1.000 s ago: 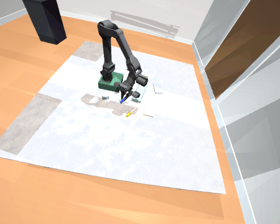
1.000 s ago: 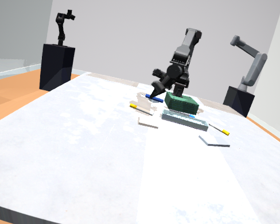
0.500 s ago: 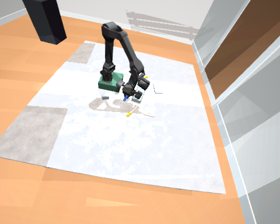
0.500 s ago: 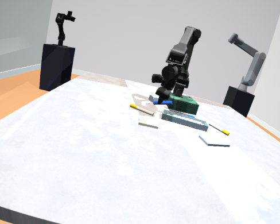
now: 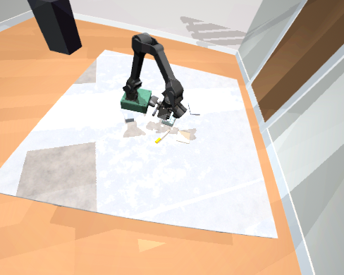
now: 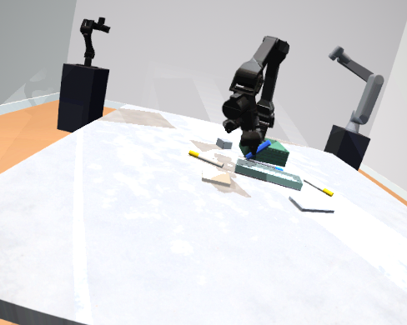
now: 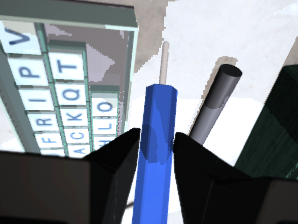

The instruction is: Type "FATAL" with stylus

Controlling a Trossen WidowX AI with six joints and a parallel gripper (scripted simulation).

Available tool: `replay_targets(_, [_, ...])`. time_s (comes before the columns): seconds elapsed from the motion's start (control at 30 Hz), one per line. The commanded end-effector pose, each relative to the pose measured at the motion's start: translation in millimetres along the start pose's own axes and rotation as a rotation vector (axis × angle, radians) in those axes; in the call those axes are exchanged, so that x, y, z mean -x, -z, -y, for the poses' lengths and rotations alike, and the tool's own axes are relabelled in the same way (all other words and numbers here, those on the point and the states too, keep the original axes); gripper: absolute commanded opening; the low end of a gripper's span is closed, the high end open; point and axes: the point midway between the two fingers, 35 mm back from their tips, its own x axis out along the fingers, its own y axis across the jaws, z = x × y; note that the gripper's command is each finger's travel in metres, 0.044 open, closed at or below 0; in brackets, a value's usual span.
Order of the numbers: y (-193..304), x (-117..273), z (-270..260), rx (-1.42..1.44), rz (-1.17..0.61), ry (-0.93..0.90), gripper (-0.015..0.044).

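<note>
Claw [image 5: 168, 118] [image 6: 255, 151] [image 7: 157, 137] shut round blue stylus [image 6: 263, 146] [image 7: 160, 115], my grip on its barrel. Dark cylinder [image 7: 215, 95] just beside it. Letter keyboard [image 5: 169, 122] [image 6: 269, 177] [image 7: 75, 16] next to the stylus; can't tell if the tip touches anything. My green base [image 5: 133, 106] [image 6: 274, 156] [image 7: 277, 120] sits nearer the counter's [image 5: 147, 183] [image 6: 153, 250] back edge than its front. Farther out: tan pad [image 5: 183, 137] [image 6: 216, 179], yellow-ended pen [image 5: 158, 139] [image 6: 193, 153].

The stylus [image 6: 258, 149] [image 7: 159, 125] is blue with a pale tip. Beside it, the keyboard [image 5: 168, 122] [image 6: 268, 174] [image 7: 131, 65] has a grey-green frame and whitish keys with lettering that looks dark blue.
</note>
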Motion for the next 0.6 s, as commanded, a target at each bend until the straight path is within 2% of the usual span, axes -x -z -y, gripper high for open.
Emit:
replay_targets(0.0, [16,7,-10,0.037,-0.156,-0.024,0.0])
replay_targets(0.4, [52,43,-46,0.089,-0.58,-0.173,0.0])
replay_targets(0.57, [55,49,-51,0.09,-0.628,-0.2,0.0])
